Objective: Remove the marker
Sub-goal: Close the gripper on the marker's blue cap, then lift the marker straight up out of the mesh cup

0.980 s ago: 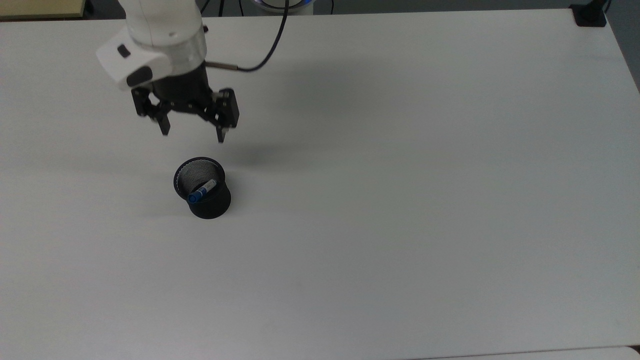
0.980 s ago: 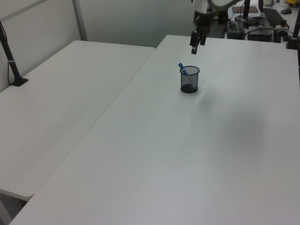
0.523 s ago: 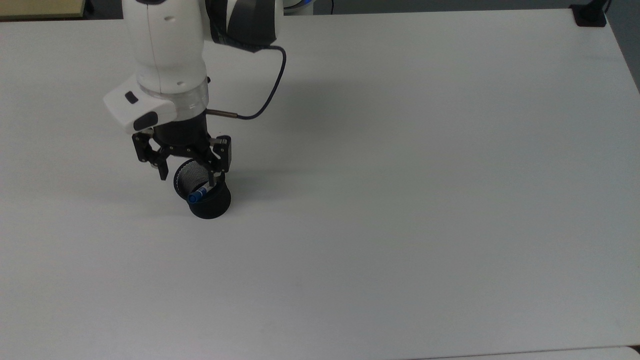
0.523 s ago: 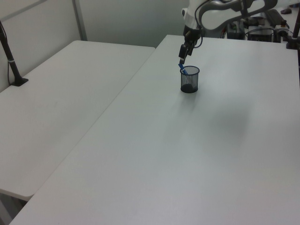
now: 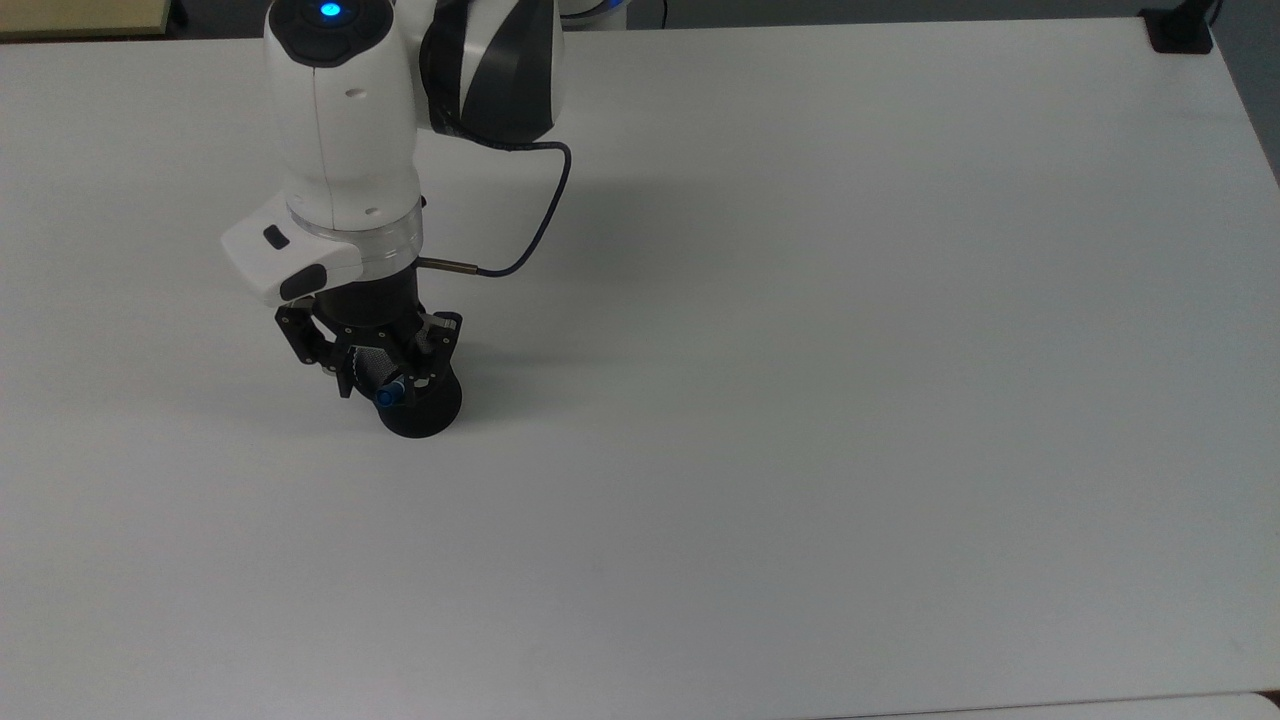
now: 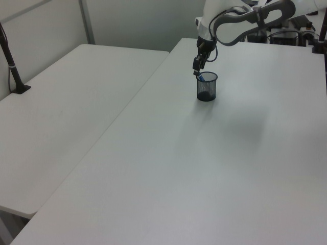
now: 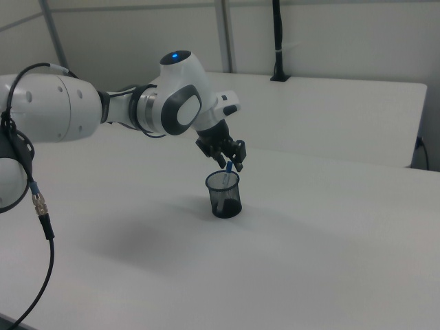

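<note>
In the top view your gripper hangs spread over the black mesh cup, the marker leaning inside with its blue cap between the fingers; close off-centre and you could nip the rim instead. In the left view the marker pokes out just below the gripper, so a slanted pull could tip the cup. In the right view the gripper sits directly above the cup on the table, and a weak pinch could let the marker slip back.

Top view: high above table, looking steeply down, fairly near. Left view: farther off, raised, looking along table toward arm. Right view: lower, nearer, opposite side — arm fills the right view's left. All three share mesh cup and surrounding tabletop.
</note>
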Controlling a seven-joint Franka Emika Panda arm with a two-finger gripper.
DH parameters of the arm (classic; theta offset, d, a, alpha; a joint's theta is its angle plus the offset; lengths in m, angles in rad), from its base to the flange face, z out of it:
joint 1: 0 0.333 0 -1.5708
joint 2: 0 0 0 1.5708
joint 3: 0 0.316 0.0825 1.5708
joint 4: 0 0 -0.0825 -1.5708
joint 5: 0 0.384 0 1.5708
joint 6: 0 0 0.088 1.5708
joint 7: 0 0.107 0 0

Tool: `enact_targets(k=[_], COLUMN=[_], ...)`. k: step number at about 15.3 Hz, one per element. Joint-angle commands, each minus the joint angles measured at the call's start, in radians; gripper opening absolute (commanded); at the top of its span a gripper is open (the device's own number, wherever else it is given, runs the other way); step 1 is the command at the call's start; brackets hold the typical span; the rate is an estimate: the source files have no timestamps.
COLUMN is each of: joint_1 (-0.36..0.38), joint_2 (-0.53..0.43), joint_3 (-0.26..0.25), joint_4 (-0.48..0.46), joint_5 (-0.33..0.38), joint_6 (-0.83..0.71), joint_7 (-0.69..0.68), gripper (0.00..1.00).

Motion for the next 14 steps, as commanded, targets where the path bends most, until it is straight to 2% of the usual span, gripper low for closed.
enact_targets(k=[1,3,6,9,12,14], joint_1=[0.009,0.012,0.017,0.023,0.02,0.023], joint_2=[0.014,0.011,0.003,-0.031,-0.107,-0.164], joint_3=[-0.01,-0.01,-0.01,-0.012,-0.027,-0.041], joint_4=[0.001,0.002,0.002,0.002,0.002,0.002], joint_5=[-0.012,-0.008,-0.004,0.004,0.007,0.033], joint_6=[0.041,0.041,0.041,0.039,0.033,0.027], joint_7=[0.002,0.004,0.013,0.014,0.014,0.013], gripper=[0.38,0.27,0.16,0.15,0.15,0.15])
